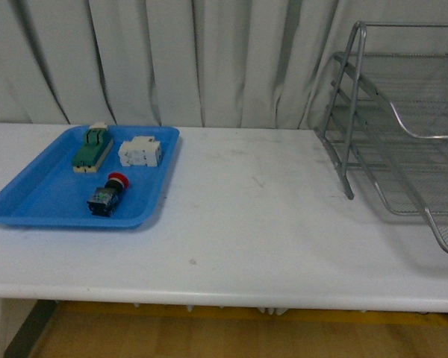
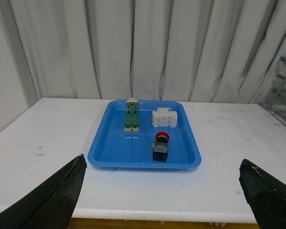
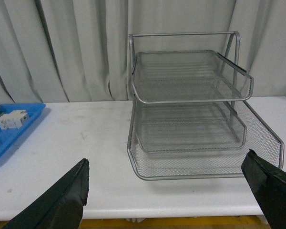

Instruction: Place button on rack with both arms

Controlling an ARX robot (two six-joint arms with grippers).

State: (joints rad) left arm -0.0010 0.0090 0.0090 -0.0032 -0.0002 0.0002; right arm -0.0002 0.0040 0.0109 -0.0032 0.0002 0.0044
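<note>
Button [image 1: 108, 195] lies in blue tray [image 1: 45, 201], near its front rim; rack [image 1: 403, 134] well apart from tray on desk [image 1: 246, 224]. Left claw [image 2: 162, 162] gapes wide, empty, facing tray for your pickup; right claw [image 3: 166, 159] same, facing rack.

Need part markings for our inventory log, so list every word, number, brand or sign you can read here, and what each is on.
No text can be read in any view.
Button: pale specks on its dark body, too blurred to read.
Green-and-cream switch: any marking is too small to read.
White blocky component: any marking is too small to read.
Blue tray and wire-mesh rack: no label visible.
</note>
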